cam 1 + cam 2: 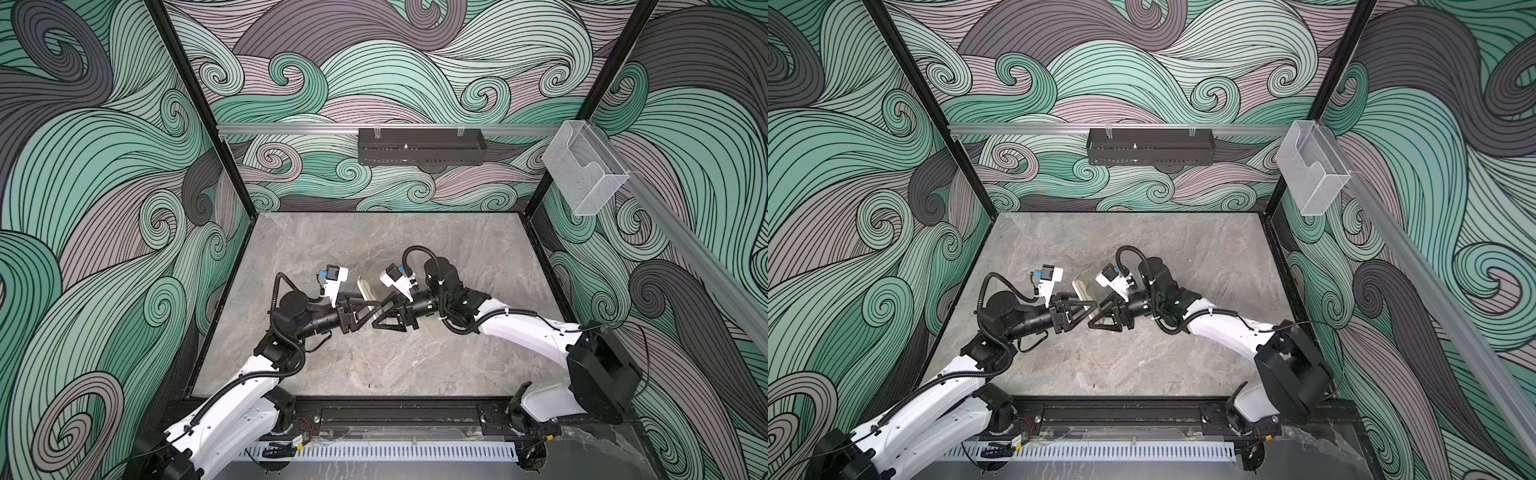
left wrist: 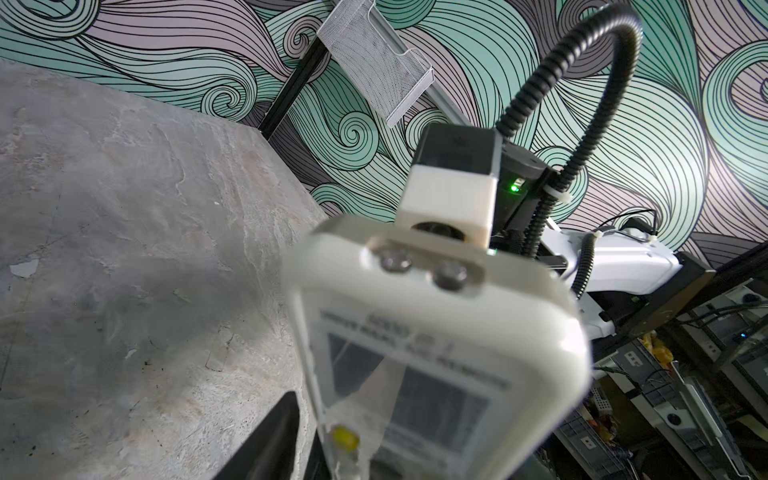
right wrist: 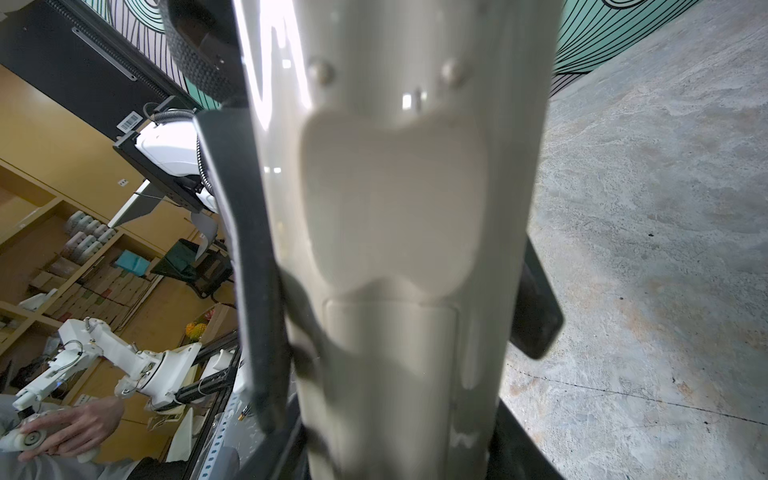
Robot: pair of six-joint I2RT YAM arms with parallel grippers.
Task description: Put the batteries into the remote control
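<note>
Found the remote control (image 1: 365,289) at mid-desk in both top views (image 1: 1080,289), held roughly level between the two arms, with the far end poking out beyond the fingers. Could not tell whether any of it touched the grey stone-look desk (image 1: 374,365).

Saw the left gripper (image 1: 370,309) reaching in from the left and the right gripper (image 1: 384,316) from the right, both meeting at the remote's near half.

Made out the front of the remote (image 2: 436,332) in the left wrist view: two silvery bulbs (image 2: 419,270) on the end face, a grey screen (image 2: 436,399) below them, and a yellow button (image 2: 345,436) near the edge. Noted one black finger (image 2: 270,436) close beside that edge. Could not tell whether the left pair pressed on the casing or merely flanked it.

Faced the plain pale back (image 3: 395,208) in the right wrist view, with a rectangular cover panel (image 3: 390,374) lying flush in it. Judged the right gripper clamped on the remote control, with its black fingers (image 3: 515,440) hugging both long edges.
</note>
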